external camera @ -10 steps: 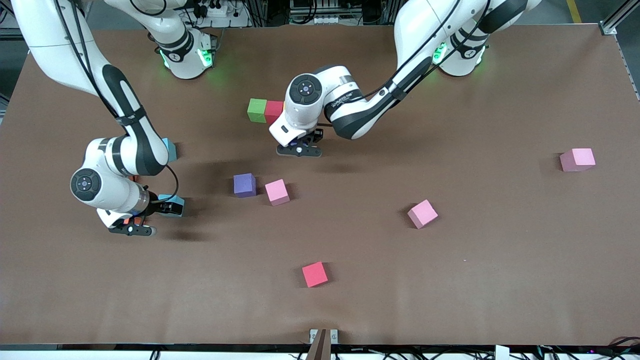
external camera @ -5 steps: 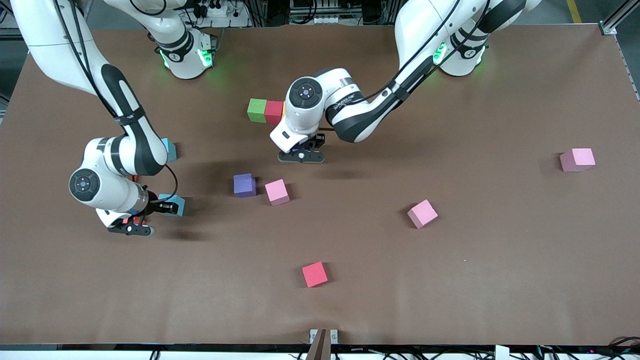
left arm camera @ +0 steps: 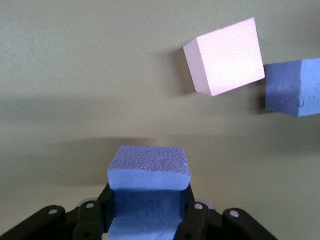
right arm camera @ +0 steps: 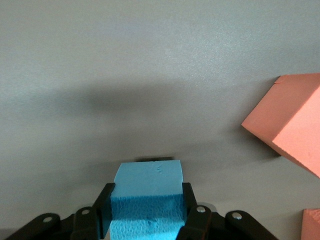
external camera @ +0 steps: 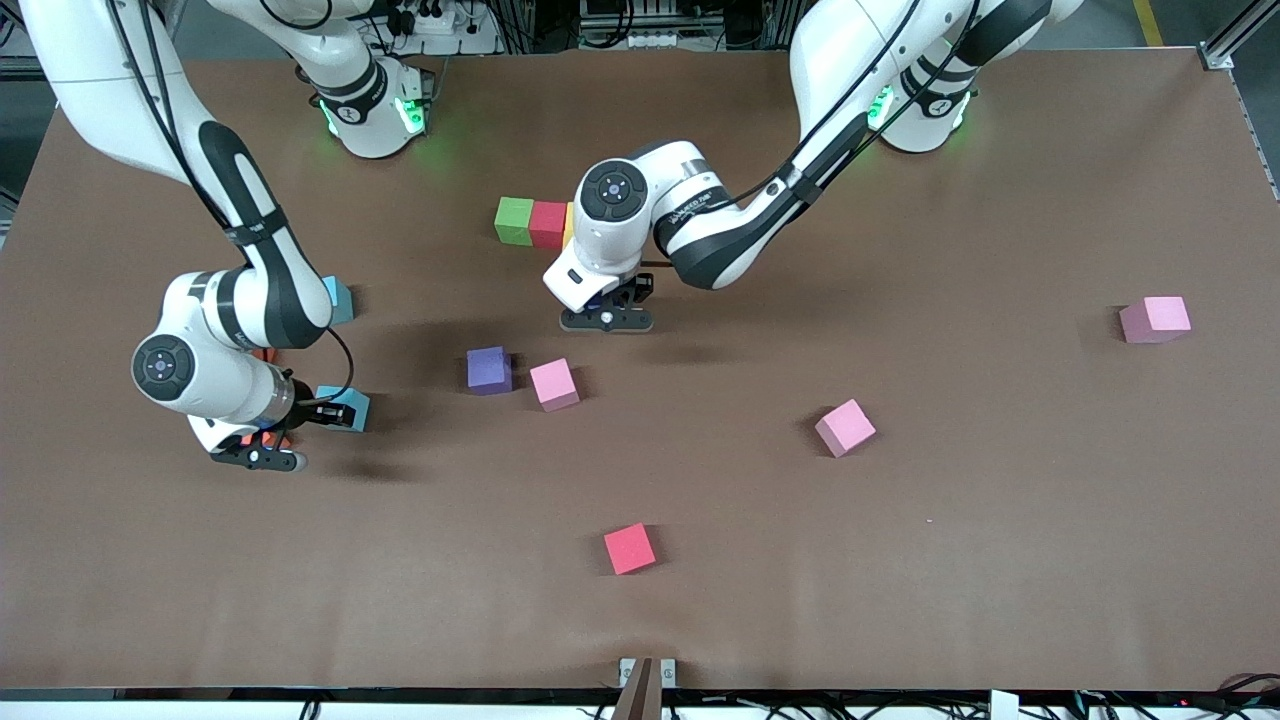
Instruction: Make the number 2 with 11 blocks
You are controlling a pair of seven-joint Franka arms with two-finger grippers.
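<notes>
Meanwhile the left gripper (left arm camera: 149, 220) clamped a purple block (left arm camera: 149, 167) between its fingers above the table (external camera: 900, 560), near the green-red row (external camera: 532, 222). Toward its own end, the right gripper (right arm camera: 147, 220) likewise gripped a light blue block (right arm camera: 148, 187) beside an orange cube (right arm camera: 290, 120).

Left hand (left arm camera: 149, 220) clamped on a purple block (left arm camera: 149, 172), held above the worktop (left arm camera: 75, 75). Resting there, a pink block (left arm camera: 225, 57) just beside another purple block (left arm camera: 293, 87).
</notes>
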